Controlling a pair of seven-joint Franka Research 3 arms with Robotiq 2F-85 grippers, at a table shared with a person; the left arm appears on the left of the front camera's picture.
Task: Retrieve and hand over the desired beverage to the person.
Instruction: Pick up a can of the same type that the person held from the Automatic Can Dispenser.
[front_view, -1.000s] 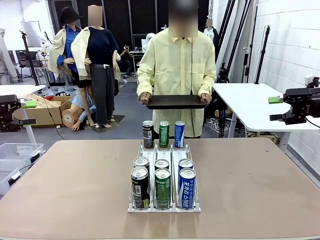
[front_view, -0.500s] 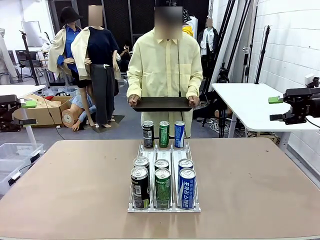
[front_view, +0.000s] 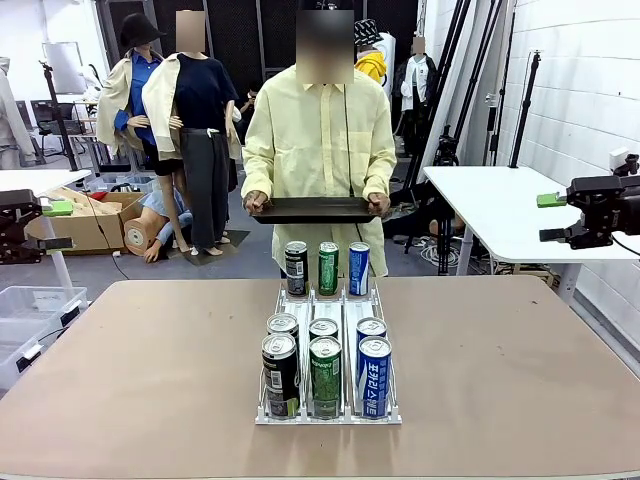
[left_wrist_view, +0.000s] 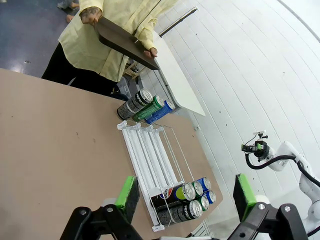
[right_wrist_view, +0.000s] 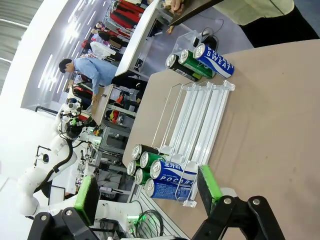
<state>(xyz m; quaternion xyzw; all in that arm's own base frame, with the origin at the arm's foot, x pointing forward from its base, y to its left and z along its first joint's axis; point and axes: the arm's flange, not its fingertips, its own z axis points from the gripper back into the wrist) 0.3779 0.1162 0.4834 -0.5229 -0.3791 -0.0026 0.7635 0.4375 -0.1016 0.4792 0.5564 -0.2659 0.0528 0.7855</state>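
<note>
The person (front_view: 320, 140) holding the tray (front_view: 318, 209) has stepped leftward.

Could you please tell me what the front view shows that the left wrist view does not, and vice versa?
Front view: a cardboard box and a clear bin off to the left, plus the labels of the near cans head on. Left wrist view: a look along the left gripper, jaws wide open. Both: the person holding a dark tray beyond the table, the white rack with its bare middle, the far cans, and the right gripper off to the side.
</note>
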